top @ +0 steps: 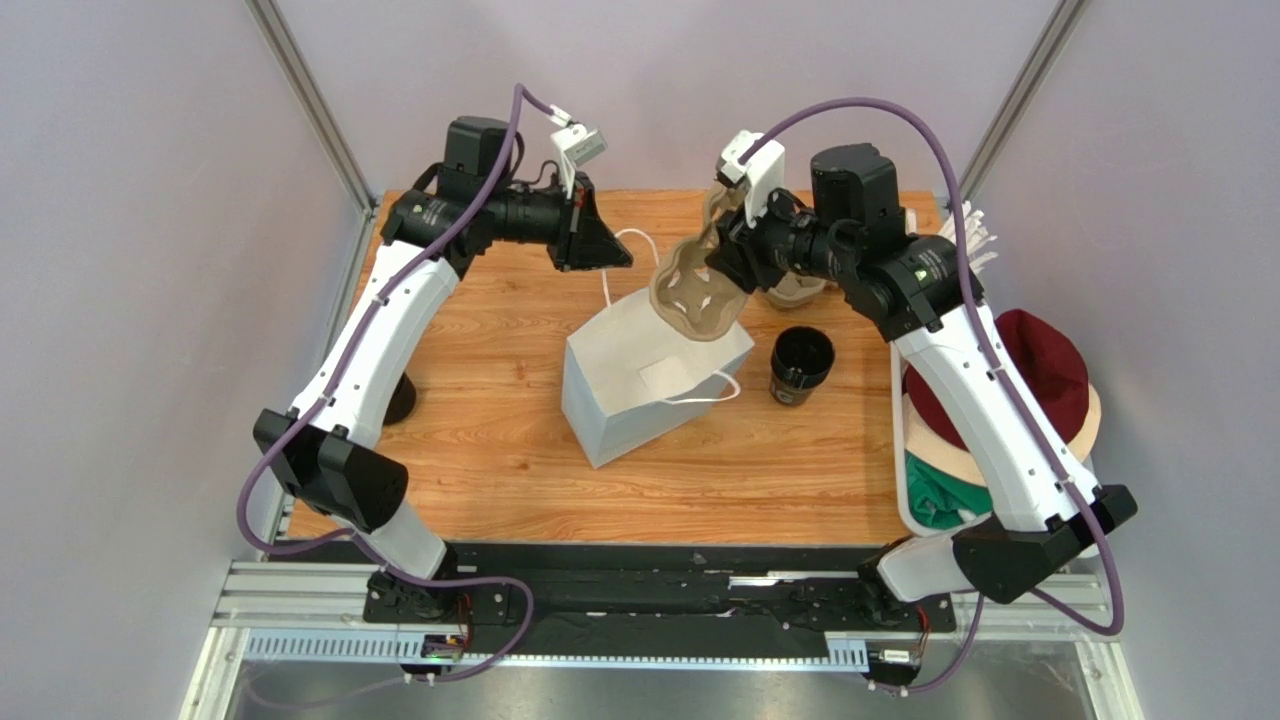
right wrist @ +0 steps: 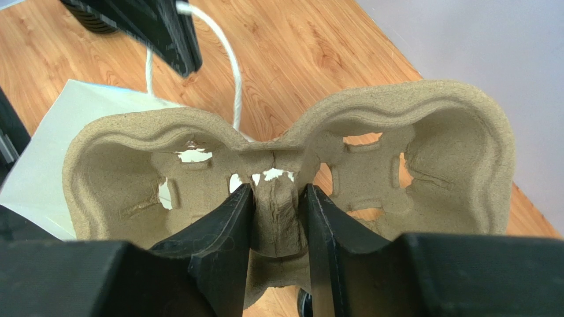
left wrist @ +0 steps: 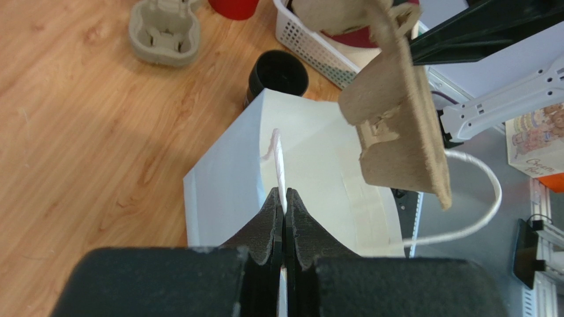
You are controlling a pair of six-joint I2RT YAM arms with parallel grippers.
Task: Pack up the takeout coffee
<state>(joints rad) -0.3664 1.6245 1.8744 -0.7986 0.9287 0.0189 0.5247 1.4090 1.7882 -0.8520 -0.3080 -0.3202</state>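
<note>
Overhead, noted the left arm rising from the near left edge, elbow bent outward, forearm stretched toward the far side of the wooden table [top: 481, 420], wrist turned inward. Found the left gripper [top: 604, 252] pinched fully closed on the white cord handle [left wrist: 279, 158] of the white paper bag [top: 646, 383], fingers [left wrist: 265, 224] pressed together with only the cord between them. Placed the bag near the table's middle. Noted the right arm climbing from the near right edge, elbow out to the right, forearm angled inward and to the left. Found the right gripper [top: 721, 252] partly closed, clamped on the central ridge of a brown moulded-pulp cup carrier [right wrist: 430, 132], one finger [right wrist: 225, 231] on each side of that ridge. Saw the carrier held in the air, tilted, hanging over the far end of the bag. Located the takeout coffee cup [top: 801, 365]: black, upright, open-topped, standing on the table just beside the bag's right side, touched by neither gripper. From the left wrist view, picked out a second pulp carrier [left wrist: 164, 33] flat on the table beyond the cup, a red cup [left wrist: 233, 6] at the top edge, and a white slotted basket [left wrist: 318, 49] alongside. Marked stacked hats [top: 1037, 375], maroon over tan and green, at the table's right edge beside the right arm.
</note>
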